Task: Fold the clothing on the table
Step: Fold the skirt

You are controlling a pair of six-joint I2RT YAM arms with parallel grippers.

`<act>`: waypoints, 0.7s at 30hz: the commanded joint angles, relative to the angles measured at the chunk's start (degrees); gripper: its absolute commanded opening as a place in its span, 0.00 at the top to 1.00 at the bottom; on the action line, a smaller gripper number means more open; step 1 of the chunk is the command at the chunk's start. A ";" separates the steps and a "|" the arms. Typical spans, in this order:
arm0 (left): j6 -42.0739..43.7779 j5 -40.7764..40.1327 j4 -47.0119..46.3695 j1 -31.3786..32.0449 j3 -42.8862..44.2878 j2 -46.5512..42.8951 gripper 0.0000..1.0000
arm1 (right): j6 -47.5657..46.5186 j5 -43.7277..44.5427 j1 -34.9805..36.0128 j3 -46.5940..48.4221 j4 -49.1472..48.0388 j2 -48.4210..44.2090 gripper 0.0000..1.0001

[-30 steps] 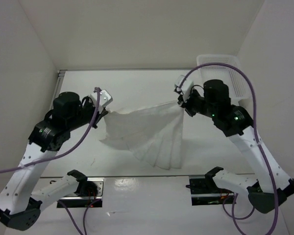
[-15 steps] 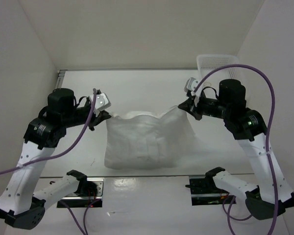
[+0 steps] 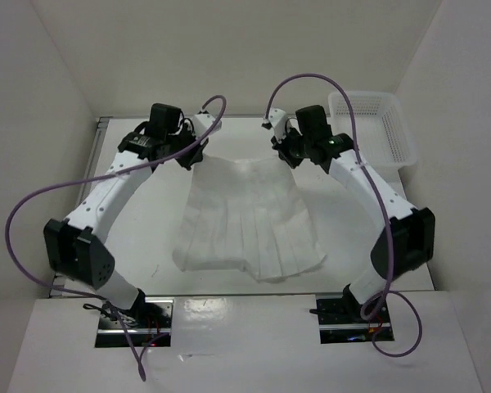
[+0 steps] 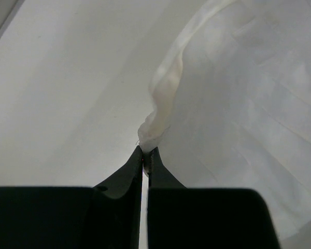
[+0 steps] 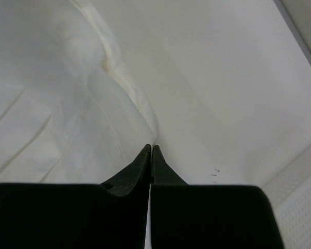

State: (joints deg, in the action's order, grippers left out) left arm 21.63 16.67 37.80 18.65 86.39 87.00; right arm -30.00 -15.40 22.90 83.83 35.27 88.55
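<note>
- Two arms reach to the far half of the table (image 3: 139,213), one at each far corner of the clothing (image 3: 247,217).
- The clothing hangs from both grippers over mid-table, narrow waist edge at the far side, wide hem toward the arm bases.
- It fans out from far to near. The pleats run along that same axis, splaying slightly right at the hem.
- Left gripper (image 3: 198,155): jaws pressed together, pinching the bunched far-left corner of the waist edge.
- Right gripper (image 3: 281,155): jaws pressed together on the far-right corner, with the cloth edge meeting the fingertips.
- The waist edge spans straight between the two grippers.
- A white mesh basket (image 3: 376,123) sits in the far-right corner, apart from the cloth.
</note>
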 commanded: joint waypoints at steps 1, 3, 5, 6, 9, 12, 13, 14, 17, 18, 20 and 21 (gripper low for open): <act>-2.20 -7.25 -8.35 -1.60 6.68 5.71 1.00 | -0.41 11.43 0.92 5.63 -9.59 5.82 1.00; -3.86 -10.23 -12.74 -2.13 7.21 8.35 1.00 | -0.94 14.59 0.92 8.27 -11.71 8.99 1.00; -4.57 -11.39 -16.08 -2.13 7.83 10.37 1.00 | -0.94 15.83 0.92 10.99 -12.41 13.56 1.00; -5.27 -13.39 -17.05 -2.13 8.44 11.08 1.00 | -0.94 17.06 0.92 11.70 -13.11 14.97 1.00; -5.28 -15.77 -17.76 -2.13 9.06 14.33 1.00 | -2.08 20.39 1.45 12.32 -15.05 19.45 1.00; -5.28 -17.71 -21.18 -2.13 5.38 14.86 1.00 | -2.61 23.03 1.45 12.94 -16.72 22.53 1.00; -5.28 -17.72 -22.84 -2.13 4.32 14.86 1.00 | -2.61 23.04 1.97 12.94 -17.24 22.54 1.00; -5.28 -18.68 -23.38 -2.13 3.53 14.86 1.00 | -2.61 23.04 1.98 12.94 -17.25 23.24 1.00; -5.28 -21.84 -26.98 -2.66 -0.07 13.72 1.00 | -2.61 23.66 3.12 12.24 -17.25 21.50 1.00; -5.28 -23.42 -29.69 -2.66 -0.78 13.11 1.00 | -2.61 24.88 3.12 10.67 -19.77 20.96 1.00; -6.50 -27.47 -30.68 -2.66 -0.53 13.71 1.00 | -3.13 29.97 4.35 9.43 -22.68 20.96 1.00; -8.51 -28.17 -29.64 -3.35 0.78 14.42 1.00 | -3.14 31.21 4.35 9.42 -24.00 20.96 1.00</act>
State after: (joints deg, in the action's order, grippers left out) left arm 16.80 -5.52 14.24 16.43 85.38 101.91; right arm -32.27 9.41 25.98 94.06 18.98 112.18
